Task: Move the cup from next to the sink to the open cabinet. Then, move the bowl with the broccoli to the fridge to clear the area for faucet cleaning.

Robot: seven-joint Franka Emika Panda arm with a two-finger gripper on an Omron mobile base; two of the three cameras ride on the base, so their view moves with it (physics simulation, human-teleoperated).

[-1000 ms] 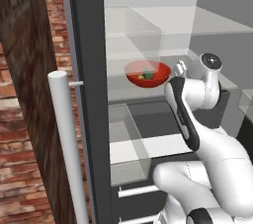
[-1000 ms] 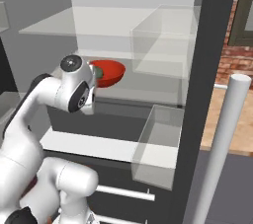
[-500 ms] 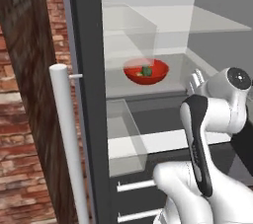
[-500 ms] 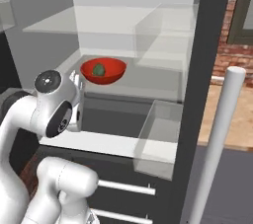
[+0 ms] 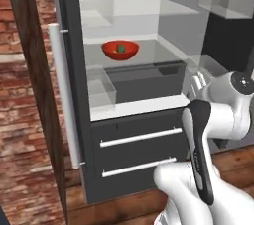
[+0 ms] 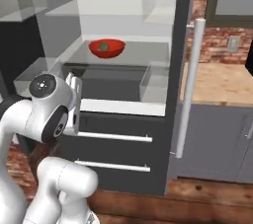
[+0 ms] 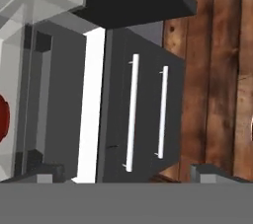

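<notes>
The red bowl [image 5: 120, 50] stands on a middle shelf inside the open fridge [image 5: 139, 154], and the broccoli [image 5: 120, 47] lies in it. The right base view shows the same bowl [image 6: 106, 49] and broccoli [image 6: 104, 46]. My gripper [image 7: 129, 173] is open and empty, well back from the shelf and lower than the bowl, facing the fridge's drawer fronts. A sliver of the bowl [image 7: 2, 117] shows at the hand view's left edge. The hand [image 6: 74, 94] hangs in front of the fridge's white ledge. The cup, sink, open cabinet and faucet are out of view.
The fridge door handle [image 5: 62, 95] stands at the left, beside a brick wall [image 5: 25, 120]. Clear bins [image 5: 101, 87] sit on the insides of the fridge doors. Two drawers with silver bar handles [image 6: 113, 136] lie below. A wood counter [image 6: 217, 82] over grey cabinets stands to the right.
The whole picture has shifted: the base has backed away from the fridge. My arm has drawn back and down from the bowl, which stays on its shelf. The gripper remains open.
</notes>
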